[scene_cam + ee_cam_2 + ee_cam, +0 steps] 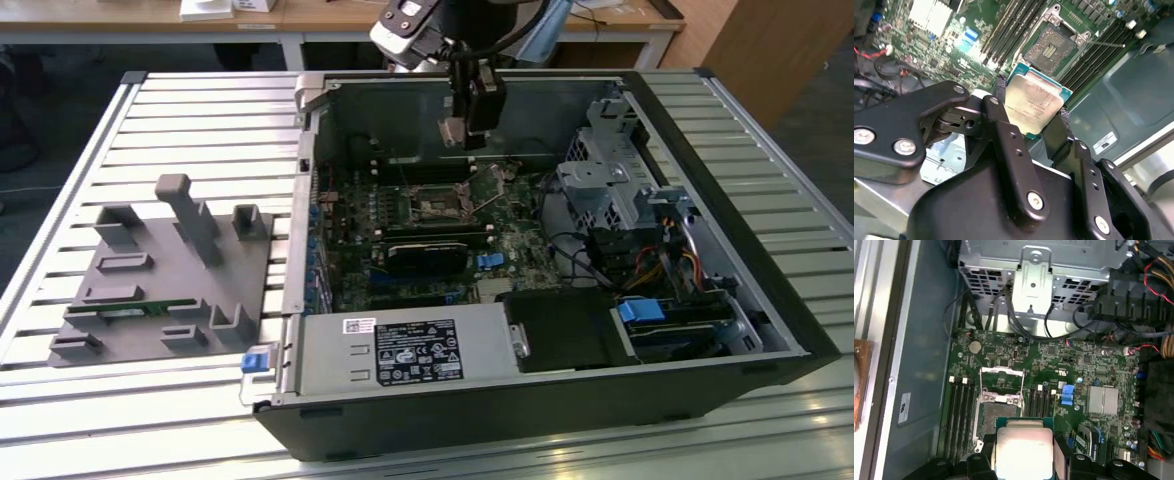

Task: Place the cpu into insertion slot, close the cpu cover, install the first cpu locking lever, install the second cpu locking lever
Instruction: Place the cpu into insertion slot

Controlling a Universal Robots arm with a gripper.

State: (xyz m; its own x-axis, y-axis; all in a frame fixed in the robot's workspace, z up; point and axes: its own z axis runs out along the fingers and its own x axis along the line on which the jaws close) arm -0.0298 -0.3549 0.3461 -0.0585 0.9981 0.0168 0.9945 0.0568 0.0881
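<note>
The gripper (1033, 106) is clamping the cpu (1035, 100) by two opposite edges, with a black finger (1000, 92) pressing on each side. It is holding the chip flat, silver top facing the second wrist view's camera.

In the exterior view the gripper (463, 132) is hanging inside the open computer case (534, 415), above the green circuit board (521, 235). The insertion slot (438, 205) is lying at about six o'clock from it, well apart from the chip. A grey holder (160, 280) is sitting on the table at nine o'clock from the case.

Nothing is sitting in the slot. In both wrist views the insertion slot (1053, 47) is showing its dark pin field bare, and in the first wrist view the cpu (1023, 447) is hovering short of the insertion slot (989, 412). The cpu cover (1000, 371) is standing swung up off the slot, with the board showing through its window. A thin lever (1106, 44) is sticking out beside the slot and seems to be unlatched.

By my reading, the work is only beginning. The chip is being carried in the first step, but no step is finished. Seating the chip, closing the cover and fastening both levers are all waiting undone.
</note>
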